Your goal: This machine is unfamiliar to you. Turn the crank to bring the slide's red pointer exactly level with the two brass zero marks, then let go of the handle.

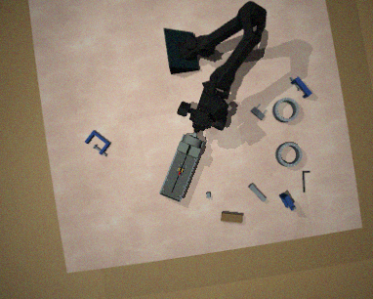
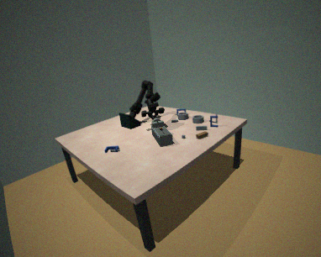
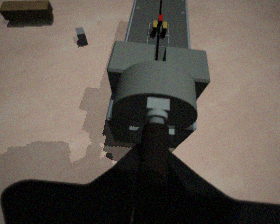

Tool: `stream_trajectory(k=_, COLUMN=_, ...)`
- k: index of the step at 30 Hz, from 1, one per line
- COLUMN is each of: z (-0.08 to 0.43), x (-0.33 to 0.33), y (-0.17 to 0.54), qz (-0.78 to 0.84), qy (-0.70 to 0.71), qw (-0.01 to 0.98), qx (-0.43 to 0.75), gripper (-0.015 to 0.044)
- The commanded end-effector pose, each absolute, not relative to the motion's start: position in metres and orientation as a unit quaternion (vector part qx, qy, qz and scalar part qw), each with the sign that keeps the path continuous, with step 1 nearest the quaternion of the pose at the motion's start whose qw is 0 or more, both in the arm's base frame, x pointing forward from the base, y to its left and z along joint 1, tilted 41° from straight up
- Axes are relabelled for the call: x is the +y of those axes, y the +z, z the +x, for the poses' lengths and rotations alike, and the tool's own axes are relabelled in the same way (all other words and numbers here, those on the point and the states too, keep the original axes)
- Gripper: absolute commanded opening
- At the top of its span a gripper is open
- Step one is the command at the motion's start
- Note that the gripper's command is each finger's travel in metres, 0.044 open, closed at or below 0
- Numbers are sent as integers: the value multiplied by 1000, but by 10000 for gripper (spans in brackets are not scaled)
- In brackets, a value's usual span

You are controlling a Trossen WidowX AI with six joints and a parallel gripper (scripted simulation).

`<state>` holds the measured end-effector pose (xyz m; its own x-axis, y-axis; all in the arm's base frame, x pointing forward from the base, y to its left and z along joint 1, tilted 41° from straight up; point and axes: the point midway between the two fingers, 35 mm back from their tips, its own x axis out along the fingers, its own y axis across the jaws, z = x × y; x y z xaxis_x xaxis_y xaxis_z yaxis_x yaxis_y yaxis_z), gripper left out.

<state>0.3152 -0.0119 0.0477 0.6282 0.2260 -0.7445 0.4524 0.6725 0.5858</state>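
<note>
The grey machine (image 1: pixel 168 188) (image 2: pixel 162 137) (image 3: pixel 140 17) lies on the table, with a slot along its top. Its round housing (image 3: pixel 156 82) is at the end near the arm. The red pointer (image 1: pixel 180 173) (image 3: pixel 160 17) stands slightly beyond the two brass marks (image 3: pixel 155 24), on the side away from the crank, not level with them. My gripper (image 3: pixel 149 150) (image 1: pixel 197 132) is shut on the pale crank handle (image 3: pixel 157 116) at the housing's face. The dark fingers hide part of the handle, and the crank arm behind it shows only in part.
A wooden block (image 1: pixel 231 217) (image 2: pixel 202 134) (image 3: pixel 26 11) and a small grey block (image 1: pixel 208 194) (image 3: pixel 80 32) lie beside the machine. Farther right are two grey rings (image 1: pixel 276 110) (image 1: pixel 278 154), a grey bar (image 1: pixel 257 192) and a hex key (image 1: pixel 304 182). A blue clamp (image 1: pixel 103 137) (image 2: pixel 112 149) lies left.
</note>
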Motion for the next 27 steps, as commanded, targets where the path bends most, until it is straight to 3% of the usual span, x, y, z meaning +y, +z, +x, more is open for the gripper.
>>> stream_trajectory(k=1, z=311, x=-18, y=42, qz=399, qy=-83, qw=808, qx=427, gripper=0)
stream_trajectory(k=27, z=308, x=-20, y=37, qz=398, qy=-83, qw=808, qx=427, gripper=0)
